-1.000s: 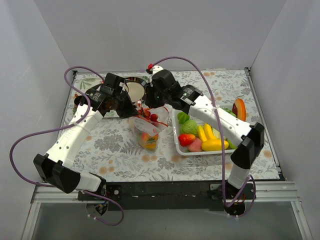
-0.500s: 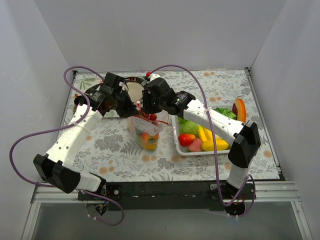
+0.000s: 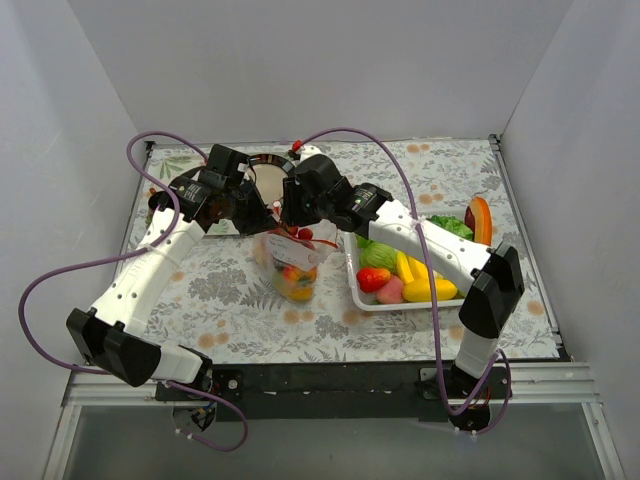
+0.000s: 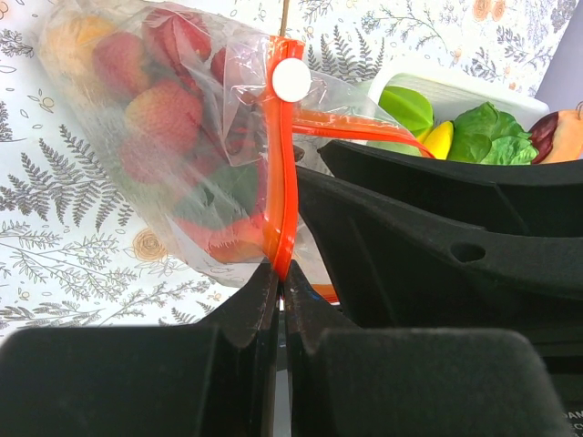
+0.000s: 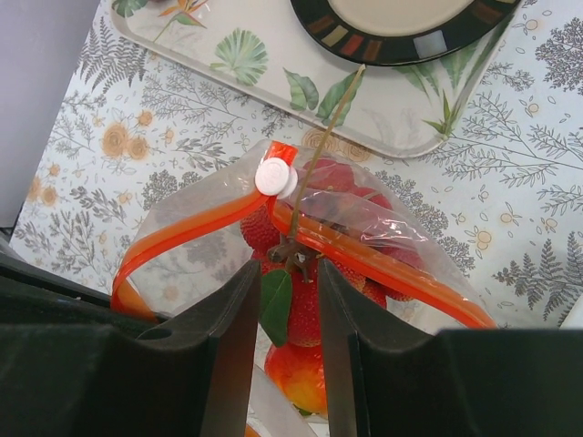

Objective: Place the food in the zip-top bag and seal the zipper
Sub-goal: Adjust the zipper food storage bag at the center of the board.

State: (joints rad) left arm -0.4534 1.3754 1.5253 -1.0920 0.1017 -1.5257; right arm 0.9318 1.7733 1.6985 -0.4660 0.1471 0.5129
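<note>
Fingers of the left gripper (image 4: 279, 276) pinch the zipper (image 4: 288, 173), holding up the zip-top bag (image 4: 155, 137). The right gripper (image 5: 285, 282) straddles a leafy red fruit (image 5: 301, 314) at the bag's mouth; whether it grips is unclear. Several pieces are bagged, more food (image 3: 415, 282) lies in the white basket (image 3: 352, 285), and sealing is not yet done.

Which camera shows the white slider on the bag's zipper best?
Left wrist: the white slider sits large and unblocked on the zipper. Right wrist shows it smaller; the top view is too distant to tell.
</note>
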